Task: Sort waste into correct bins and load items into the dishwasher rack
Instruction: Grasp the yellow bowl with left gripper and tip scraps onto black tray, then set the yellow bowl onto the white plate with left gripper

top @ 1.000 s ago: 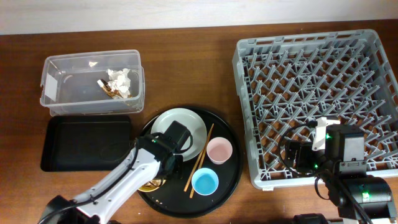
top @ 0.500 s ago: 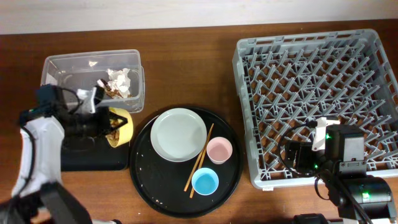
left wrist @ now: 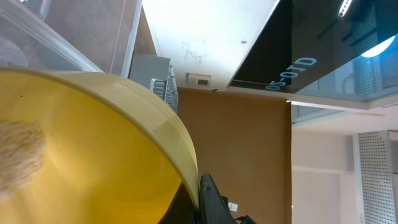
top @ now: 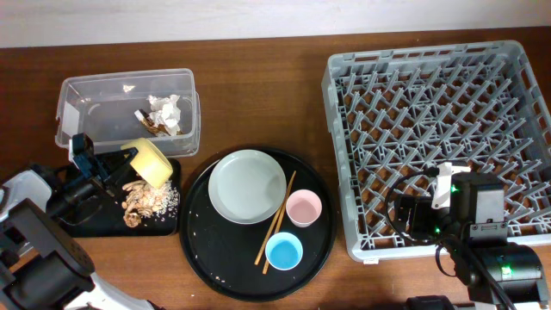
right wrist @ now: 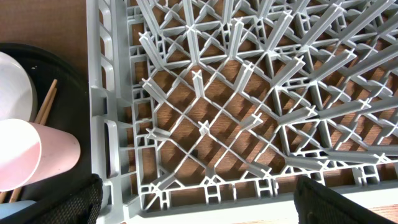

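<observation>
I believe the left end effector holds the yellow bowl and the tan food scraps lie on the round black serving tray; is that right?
Not quite. The left end effector does hold the yellow bowl, but the tan food scraps lie on the shallow black rectangular tray, not on the round black serving tray. The overhead view shows this.

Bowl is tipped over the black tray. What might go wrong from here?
1. The scraps lie near the black tray's right rim; more tipped out may spill onto the table.
2. The left gripper pinches the tilted yellow bowl by its rim, so it might slip.
3. The pale residue inside the bowl could drop in transit to the rack.
</observation>
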Robot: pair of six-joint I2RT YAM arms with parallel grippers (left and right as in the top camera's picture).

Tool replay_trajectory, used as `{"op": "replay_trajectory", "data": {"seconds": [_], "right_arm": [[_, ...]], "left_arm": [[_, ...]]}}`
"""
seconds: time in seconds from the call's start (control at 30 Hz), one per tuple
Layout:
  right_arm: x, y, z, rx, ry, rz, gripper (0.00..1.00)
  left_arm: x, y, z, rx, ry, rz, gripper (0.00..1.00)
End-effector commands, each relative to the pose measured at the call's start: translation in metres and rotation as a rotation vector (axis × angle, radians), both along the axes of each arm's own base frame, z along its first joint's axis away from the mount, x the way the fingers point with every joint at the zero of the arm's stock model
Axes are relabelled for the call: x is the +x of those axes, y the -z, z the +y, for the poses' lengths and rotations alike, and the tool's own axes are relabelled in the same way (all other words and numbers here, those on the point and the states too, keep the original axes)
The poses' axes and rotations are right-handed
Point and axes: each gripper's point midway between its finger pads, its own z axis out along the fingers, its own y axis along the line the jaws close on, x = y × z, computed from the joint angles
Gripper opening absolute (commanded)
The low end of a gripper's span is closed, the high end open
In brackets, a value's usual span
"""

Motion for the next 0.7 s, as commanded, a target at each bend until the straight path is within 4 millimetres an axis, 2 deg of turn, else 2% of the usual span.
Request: {"op": "replay_trajectory", "data": {"seconds": [0.0, 0.23, 0.3, 0.33, 0.37, 0.4, 0.47, 0.57, 0.67], "right_arm": [[0.001, -0.005, -0.001, 0.004, 0.013, -0.016, 0.99], [0.001, -0.005, -0.001, 0.004, 0.013, -0.015, 0.99], [0.001, -0.005, -0.001, 0.004, 0.013, -0.015, 0.99], [0.001, -0.005, -0.001, 0.004, 0.013, -0.015, 0.99], [0.001, -0.005, -0.001, 0.004, 0.013, -0.014, 0.99], [0.001, -0.005, -0.001, 0.004, 0.013, -0.014, 0.99], [0.001, -0.005, -0.001, 0.004, 0.013, -0.014, 0.99], [0.001, -0.005, -0.001, 0.004, 0.013, -0.014, 0.99], [0.001, -0.005, -0.001, 0.004, 0.013, -0.014, 0.99]], "left_arm": [[0.003, -0.007, 0.005, -0.021, -0.019, -0.029, 0.00], [0.003, -0.006, 0.005, -0.017, -0.017, -0.028, 0.00], [0.002, 0.014, 0.005, 0.108, 0.020, -0.010, 0.00], [0.001, 0.017, 0.005, 0.113, 0.024, 0.009, 0.01], [0.001, 0.015, 0.005, 0.080, 0.018, 0.035, 0.00], [0.005, -0.003, 0.004, 0.019, -0.005, -0.049, 0.00], [0.001, -0.016, -0.014, 0.076, 0.035, -0.136, 0.00], [-0.012, -0.021, -0.061, 0.234, 0.205, -0.148, 0.00], [-0.028, -0.001, -0.121, 0.665, 0.509, -0.202, 0.00]]}}
